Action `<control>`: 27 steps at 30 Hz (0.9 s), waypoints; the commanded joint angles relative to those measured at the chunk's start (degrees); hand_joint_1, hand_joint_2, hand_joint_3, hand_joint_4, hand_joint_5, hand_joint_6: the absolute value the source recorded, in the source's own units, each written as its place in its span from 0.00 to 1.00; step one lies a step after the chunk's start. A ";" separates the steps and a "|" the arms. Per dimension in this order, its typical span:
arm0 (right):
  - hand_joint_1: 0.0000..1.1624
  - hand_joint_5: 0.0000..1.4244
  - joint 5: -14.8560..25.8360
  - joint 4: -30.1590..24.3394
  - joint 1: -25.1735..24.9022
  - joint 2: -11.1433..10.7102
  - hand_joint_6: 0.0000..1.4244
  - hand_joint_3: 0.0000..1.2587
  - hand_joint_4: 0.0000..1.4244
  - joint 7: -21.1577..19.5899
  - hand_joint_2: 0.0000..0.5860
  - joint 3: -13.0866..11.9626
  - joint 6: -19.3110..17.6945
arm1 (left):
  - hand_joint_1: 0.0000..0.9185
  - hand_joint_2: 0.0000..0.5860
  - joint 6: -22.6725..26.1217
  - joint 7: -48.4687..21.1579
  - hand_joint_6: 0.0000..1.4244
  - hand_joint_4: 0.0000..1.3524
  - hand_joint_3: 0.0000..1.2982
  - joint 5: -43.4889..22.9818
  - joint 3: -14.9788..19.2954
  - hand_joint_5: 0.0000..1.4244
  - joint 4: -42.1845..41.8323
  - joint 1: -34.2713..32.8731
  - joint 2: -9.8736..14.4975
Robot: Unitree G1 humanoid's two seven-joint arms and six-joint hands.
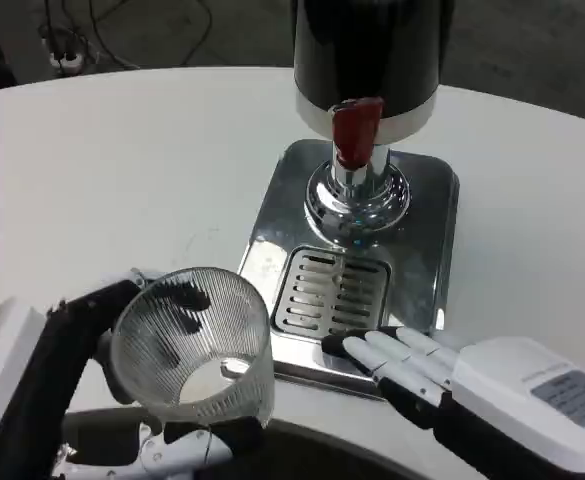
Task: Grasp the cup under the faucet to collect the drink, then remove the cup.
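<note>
The cup (pixel 194 345) sits in the grip of the left hand (pixel 67 345), down at the near left of the worktop (pixel 122 170), just off the left edge of the drip tray (pixel 427 250) and well short of the faucet (pixel 356 135). It is held upright, mouth up, which makes sense for something meant to catch a drink. The dark fingers (pixel 177 297) wrap round its far side and show through the wall, with the thumb across its near side, so the hold looks like a clasp rather than a pinch.

The cup itself is clear, ribbed with fine vertical lines, wider at the rim than at the bottom. Its floor looks pale; I cannot tell from here whether any liquid lies in it.

Out from there, the slotted grate (pixel 332 292) lies right beneath the red-handled faucet, marking the spot where the cup would have to stand. The dispenser (pixel 367 50) rises black behind it.

The right hand (pixel 412 365) hovers over the tray's near edge, fingers (pixel 387 350) laid together and stretched flat toward the grate, holding nothing. It appears to be waiting.
</note>
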 commanded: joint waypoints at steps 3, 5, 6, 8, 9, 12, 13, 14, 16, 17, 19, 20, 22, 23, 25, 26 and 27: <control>0.36 0.00 -1.13 -0.75 0.25 1.03 0.00 0.01 0.00 0.60 0.73 0.92 -0.17 | 0.81 0.09 -2.09 1.42 0.72 0.54 0.53 -1.40 0.81 0.67 0.69 -0.30 0.45; 0.36 0.00 -1.47 -0.75 0.05 1.17 0.00 0.01 0.00 0.80 0.73 1.11 -0.03 | 0.81 0.09 -2.18 1.36 0.72 0.54 0.53 -1.55 0.97 0.67 0.97 -0.43 0.50; 0.36 0.00 -1.58 -0.75 -0.03 1.23 0.00 0.01 0.00 0.89 0.73 1.14 0.03 | 0.81 0.09 -2.24 1.30 0.72 0.54 0.53 -1.62 1.00 0.67 1.06 -0.44 0.54; 0.36 0.00 -1.64 -0.75 -0.19 1.39 0.00 0.01 0.00 0.98 0.73 1.06 0.07 | 0.81 0.09 -2.38 1.20 0.72 0.54 0.53 -1.61 1.00 0.67 1.17 -0.44 0.66; 0.36 0.00 -1.67 -0.75 -0.25 1.43 0.00 0.01 0.00 1.03 0.73 1.05 0.15 | 0.81 0.09 -2.40 1.17 0.72 0.54 0.53 -1.58 0.98 0.67 1.18 -0.49 0.72; 0.36 0.00 -1.86 -0.75 -0.33 1.40 0.00 0.01 0.00 1.18 0.73 1.24 0.44 | 0.81 0.10 -2.23 1.25 0.72 0.54 0.53 -1.54 1.05 0.67 1.24 -0.83 0.79; 0.36 0.00 -1.97 -0.75 -0.37 1.41 0.00 0.01 0.00 1.20 0.73 1.37 0.50 | 0.81 0.10 -2.17 1.25 0.72 0.54 0.53 -1.56 1.09 0.68 1.36 -0.99 0.86; 0.36 0.00 -2.13 -0.75 -0.44 1.48 0.00 0.01 0.00 1.20 0.73 1.53 0.56 | 0.80 0.10 -2.21 1.25 0.72 0.54 0.53 -1.63 1.16 0.68 1.75 -1.33 1.01; 0.36 0.00 -2.40 -0.75 -0.55 1.60 0.00 0.01 0.00 1.20 0.73 1.75 0.66 | 0.80 0.10 -2.35 1.25 0.72 0.54 0.53 -1.72 1.23 0.68 2.43 -1.88 1.30; 0.37 0.00 -2.51 -0.75 -0.60 1.63 0.00 0.01 0.00 1.21 0.73 1.80 0.71 | 0.80 0.10 -2.40 1.26 0.72 0.54 0.53 -1.74 1.24 0.68 2.60 -2.01 1.37; 0.37 0.00 -2.63 -0.75 -0.65 1.65 0.00 0.01 0.00 1.23 0.73 1.83 0.80 | 0.80 0.10 -2.49 1.29 0.72 0.54 0.53 -1.77 1.21 0.68 2.72 -2.10 1.47; 0.37 0.00 -2.66 -0.75 -0.65 1.66 0.00 0.01 0.00 1.24 0.73 1.82 0.83 | 0.80 0.10 -2.52 1.28 0.72 0.54 0.53 -1.77 1.20 0.68 2.74 -2.13 1.49; 0.37 0.00 -2.66 -0.75 -0.61 1.66 0.00 0.01 0.00 1.25 0.73 1.78 0.87 | 0.80 0.10 -2.48 1.26 0.72 0.54 0.53 -1.78 1.09 0.68 2.68 -2.14 1.43; 0.37 0.00 -2.64 -0.75 -0.54 1.68 0.00 0.01 0.00 1.25 0.73 1.77 0.86 | 0.80 0.10 -2.37 1.27 0.72 0.54 0.53 -1.80 1.06 0.68 2.45 -2.11 1.33; 0.37 0.00 -2.63 -0.75 -0.47 1.70 0.00 0.01 0.00 1.24 0.73 1.78 0.84 | 0.79 0.10 -2.16 1.25 0.72 0.54 0.53 -1.83 1.03 0.68 2.09 -2.06 1.22; 0.37 0.00 -2.66 -0.75 -0.46 1.71 0.00 0.01 0.00 1.22 0.73 1.83 0.83 | 0.79 0.10 -2.12 1.25 0.72 0.54 0.53 -1.83 1.03 0.68 2.02 -2.07 1.20; 0.37 0.00 -2.69 -0.75 -0.47 1.71 0.00 0.01 0.00 1.21 0.73 1.86 0.83 | 0.79 0.10 -2.13 1.28 0.72 0.54 0.53 -1.82 1.04 0.68 2.08 -2.11 1.22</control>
